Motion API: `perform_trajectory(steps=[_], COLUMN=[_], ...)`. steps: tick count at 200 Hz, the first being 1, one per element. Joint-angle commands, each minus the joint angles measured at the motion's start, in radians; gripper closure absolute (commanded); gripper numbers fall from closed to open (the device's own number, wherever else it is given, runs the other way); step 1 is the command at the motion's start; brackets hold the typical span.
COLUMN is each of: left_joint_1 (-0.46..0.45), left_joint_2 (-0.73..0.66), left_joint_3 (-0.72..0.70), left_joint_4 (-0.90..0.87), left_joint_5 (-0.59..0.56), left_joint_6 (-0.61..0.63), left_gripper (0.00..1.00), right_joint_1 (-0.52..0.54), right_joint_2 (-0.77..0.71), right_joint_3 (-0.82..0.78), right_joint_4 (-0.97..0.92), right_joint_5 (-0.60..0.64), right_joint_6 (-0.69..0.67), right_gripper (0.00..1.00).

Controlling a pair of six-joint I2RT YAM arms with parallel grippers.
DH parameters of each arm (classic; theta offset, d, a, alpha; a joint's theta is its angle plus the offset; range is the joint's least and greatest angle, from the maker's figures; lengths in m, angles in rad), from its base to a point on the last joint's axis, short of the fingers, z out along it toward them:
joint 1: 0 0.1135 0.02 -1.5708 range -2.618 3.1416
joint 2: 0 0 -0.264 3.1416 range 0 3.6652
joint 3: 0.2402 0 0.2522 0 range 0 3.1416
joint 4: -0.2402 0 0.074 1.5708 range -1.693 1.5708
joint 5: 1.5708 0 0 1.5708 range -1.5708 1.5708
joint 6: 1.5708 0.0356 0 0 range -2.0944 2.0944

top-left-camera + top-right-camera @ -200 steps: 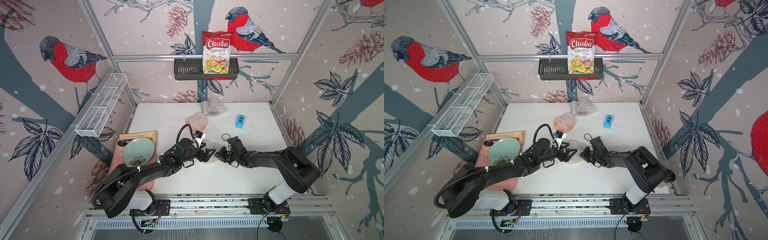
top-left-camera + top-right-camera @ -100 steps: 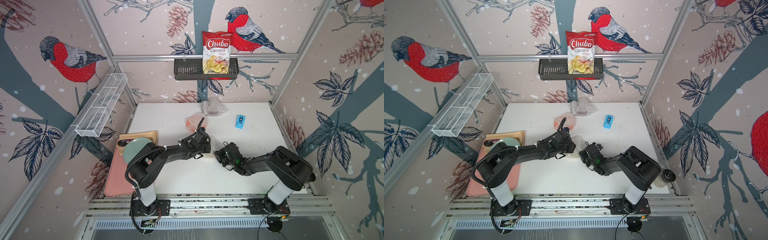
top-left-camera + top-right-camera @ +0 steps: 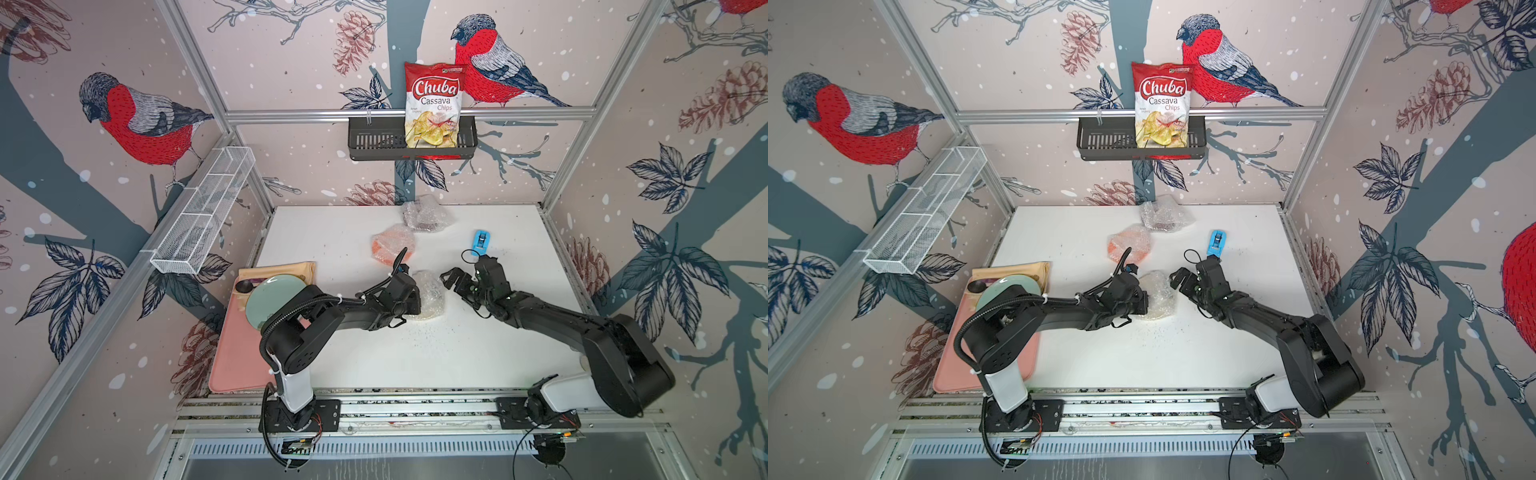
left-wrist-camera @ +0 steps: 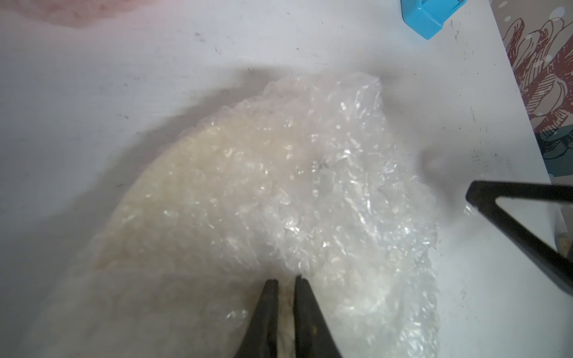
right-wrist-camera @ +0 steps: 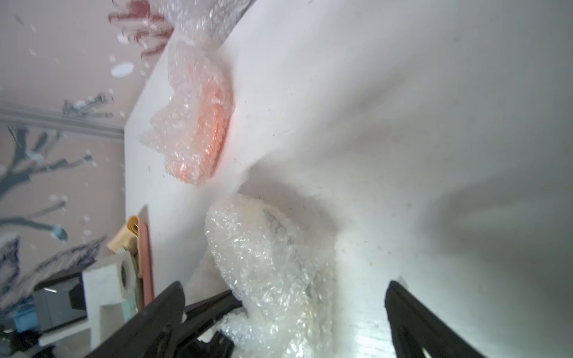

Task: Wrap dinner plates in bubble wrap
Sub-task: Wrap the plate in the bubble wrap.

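Left gripper (image 4: 286, 280) pinches the bubble wrap (image 4: 310, 192) over the cream plate (image 4: 186, 179) from its own side; right gripper (image 5: 283, 285), jaws spread, faces the opposite edge, just beside.

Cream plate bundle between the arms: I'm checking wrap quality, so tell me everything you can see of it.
The cream plate lies on the white table, covered by crinkly clear bubble wrap that is bunched loosely along one side. Its pale round shape shows through the plastic. The left claw pinches the wrap at the bundle's edge; the right claw is open beside it, not gripping.
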State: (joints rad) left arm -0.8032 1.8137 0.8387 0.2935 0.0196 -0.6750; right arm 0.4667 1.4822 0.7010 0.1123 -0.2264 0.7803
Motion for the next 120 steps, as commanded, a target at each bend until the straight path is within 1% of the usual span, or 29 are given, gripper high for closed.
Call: perform_trajectory(steps=[1,16,31,51,60,66,71,75,78,88,100,113,120], left_joint_1=[-0.009,-0.011,-0.011,-0.013,-0.012,-0.013,-0.013,-0.013,-0.013,-0.013,-0.014,-0.021,-0.024], left_joint_2=[0.007,0.007,0.009,0.012,0.011,0.009,0.007,0.005,0.002,-0.011,-0.048,-0.13,-0.181], left_joint_3=[-0.011,-0.016,-0.018,-0.016,-0.017,-0.02,-0.023,-0.025,-0.026,-0.036,-0.059,-0.117,-0.162], left_joint_4=[-0.12,-0.107,-0.099,-0.092,-0.085,-0.081,-0.075,-0.07,-0.065,-0.044,0.0,0.084,0.137], left_joint_5=[0.051,0.057,0.062,0.067,0.067,0.07,0.071,0.074,0.079,0.095,0.137,0.196,0.235], left_joint_6=[0.027,0.034,0.045,0.059,0.065,0.072,0.076,0.081,0.085,0.105,0.143,0.187,0.208], left_gripper=[0.86,0.86,0.86,0.86,0.86,0.86,0.86,0.86,0.86,0.86,0.86,0.85,0.84], right_joint_1=[-0.03,-0.018,0.006,0.022,0.03,0.031,0.03,0.029,0.028,0.022,0.02,0.021,0.02], right_joint_2=[0.103,0.198,0.275,0.335,0.354,0.365,0.37,0.373,0.374,0.377,0.371,0.354,0.346], right_joint_3=[0.111,0.202,0.263,0.298,0.3,0.299,0.291,0.281,0.273,0.242,0.208,0.163,0.139], right_joint_4=[-0.21,-0.293,-0.372,-0.409,-0.42,-0.424,-0.421,-0.412,-0.403,-0.371,-0.333,-0.278,-0.239], right_joint_5=[-0.26,-0.333,-0.332,-0.381,-0.354,-0.335,-0.314,-0.301,-0.294,-0.28,-0.251,-0.23,-0.224], right_joint_6=[-0.311,-0.373,-0.418,-0.435,-0.419,-0.408,-0.392,-0.373,-0.361,-0.321,-0.28,-0.227,-0.193], right_gripper=[0.0,0.0,0.0,0.0,0.04,0.11,0.19,0.29,0.34,0.5,0.65,0.83,0.86])
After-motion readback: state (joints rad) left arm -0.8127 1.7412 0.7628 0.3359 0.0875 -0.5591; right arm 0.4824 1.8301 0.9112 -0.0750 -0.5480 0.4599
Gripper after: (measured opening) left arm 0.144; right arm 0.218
